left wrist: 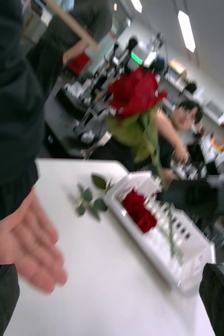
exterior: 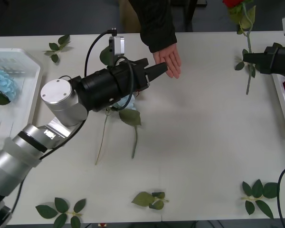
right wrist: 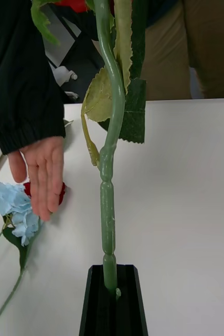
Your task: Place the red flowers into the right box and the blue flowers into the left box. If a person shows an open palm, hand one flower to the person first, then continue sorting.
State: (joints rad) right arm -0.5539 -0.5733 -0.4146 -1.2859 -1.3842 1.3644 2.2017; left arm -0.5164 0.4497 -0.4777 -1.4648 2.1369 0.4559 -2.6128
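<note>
1. A person's hand reached over the far edge of the white table, palm open, in a black sleeve.
2. The left gripper hovered just beside that palm, its black fingers spread apart with nothing between them.
3. Under the left arm lay a blue flower on the table, with a red flower just behind it, partly hidden by the hand.
4. The right gripper was clamped on the stem of another red rose, holding it near the table's far right side.
5. More red roses lay in the right box.
6. One blue flower rested in the left box.
7. Loose leaf sprigs lay scattered along the table's edges.
</note>
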